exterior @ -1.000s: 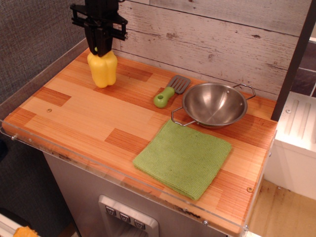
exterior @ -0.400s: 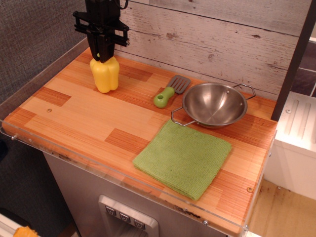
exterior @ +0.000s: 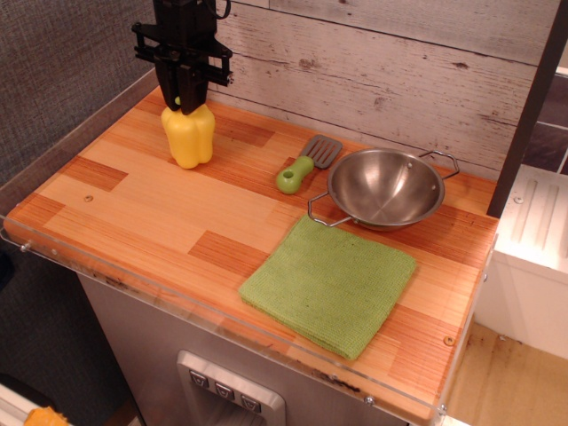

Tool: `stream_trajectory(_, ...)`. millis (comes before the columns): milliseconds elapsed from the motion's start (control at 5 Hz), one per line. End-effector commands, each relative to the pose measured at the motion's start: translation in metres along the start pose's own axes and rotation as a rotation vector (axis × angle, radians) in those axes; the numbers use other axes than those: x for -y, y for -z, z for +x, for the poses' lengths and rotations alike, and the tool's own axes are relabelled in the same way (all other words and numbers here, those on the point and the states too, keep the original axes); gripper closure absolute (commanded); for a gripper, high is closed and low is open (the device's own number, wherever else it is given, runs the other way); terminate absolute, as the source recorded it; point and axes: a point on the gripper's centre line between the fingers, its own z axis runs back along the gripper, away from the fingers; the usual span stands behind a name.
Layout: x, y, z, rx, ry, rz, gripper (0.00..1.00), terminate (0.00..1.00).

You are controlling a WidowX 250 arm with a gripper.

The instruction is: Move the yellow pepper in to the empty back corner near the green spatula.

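- From my seat, the gripper (exterior: 184, 99) hangs straight down over the back left corner of the desk (exterior: 133, 209), right above the yellow pepper (exterior: 188, 136). The vertical approach makes sense: the grey wall and the plank wall close in on two sides, so from above is the free way in and out.
- The jaws sit narrow around the stem at the top of the pepper. I cannot tell from this angle whether they are pinching it or have just let go; the black fingers hide the contact.
- The pepper stands upright with its base on the wood, in the back corner (exterior: 162, 96) where the two walls meet, a little out from both. I judge it is set down rather than carried, since no gap shows under it.
- That spot suits the task: it is the bare end of the back edge, and the green spatula (exterior: 306, 165) lies further right along that edge, well apart from the pepper, handle toward the front.
- Just right of the spatula sits the steel pan (exterior: 385, 187), near the back right corner, so nothing could go there.
- The green cloth (exterior: 328, 284) covers the front right area, flat, one corner close under the pan's handle.
- My reading is that the placement is nearly done; what remains is opening up and lifting clear without tipping the pepper.
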Motion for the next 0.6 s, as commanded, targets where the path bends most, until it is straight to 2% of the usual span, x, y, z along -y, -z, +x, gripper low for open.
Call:
stream_trajectory(0,-0.006,-0.019,-0.007,0.041,-0.007,0.019,0.00,0.00)
stream_trajectory(200,-0.004,-0.037,-0.013,0.072,-0.023,0.039,0.00,0.00)
stream_trajectory(400,0.005,-0.067,-0.025,0.150,-0.067,0.064,0.00,0.00)
